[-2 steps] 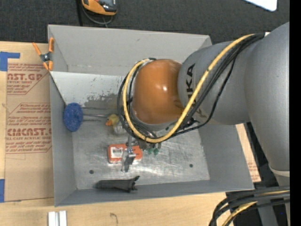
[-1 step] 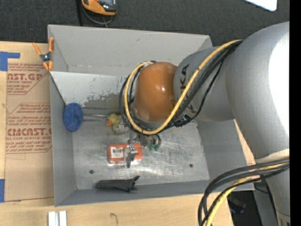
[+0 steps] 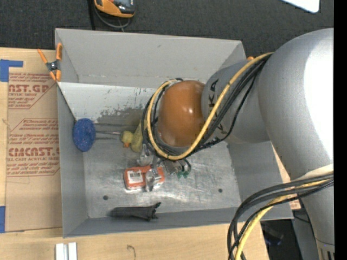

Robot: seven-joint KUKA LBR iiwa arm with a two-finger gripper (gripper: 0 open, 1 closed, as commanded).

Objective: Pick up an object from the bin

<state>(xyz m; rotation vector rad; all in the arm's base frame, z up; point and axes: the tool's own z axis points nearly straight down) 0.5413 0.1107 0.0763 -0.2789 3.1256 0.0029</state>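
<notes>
Nearest the lens is the arm (image 3: 293,107), its grey link reaching into the bin (image 3: 76,199) from the right. At the wrist, the orange cover (image 3: 181,118) and looped cables (image 3: 154,140) hide most of the gripper (image 3: 153,167). Whether the gripper is spread or pressed together cannot be told.

**Layout**
- 1 small orange-and-white item (image 3: 136,177) lies on the bin floor, centre-front, at the gripper's tip. Contact cannot be confirmed.
- 1 yellow item (image 3: 129,140) lies just left of the gripper and farther back.
- 1 green scrap (image 3: 183,172) lies just to the gripper's right.
- 1 blue brush (image 3: 83,134) rests near the left wall.
- 1 black piece (image 3: 135,213) lies along the front wall, well apart from the rest.

**Procedure (judged from this view)**
1. Centre the gripper over the orange-and-white item before closing.
2. Grasp across its narrow side; the long side probably exceeds the opening.
3. Keep clear of the yellow item and green scrap to avoid a double pick.
4. Go down until near the floor, without pressing into the metal.
5. Lift straight up, clear of the walls.
</notes>
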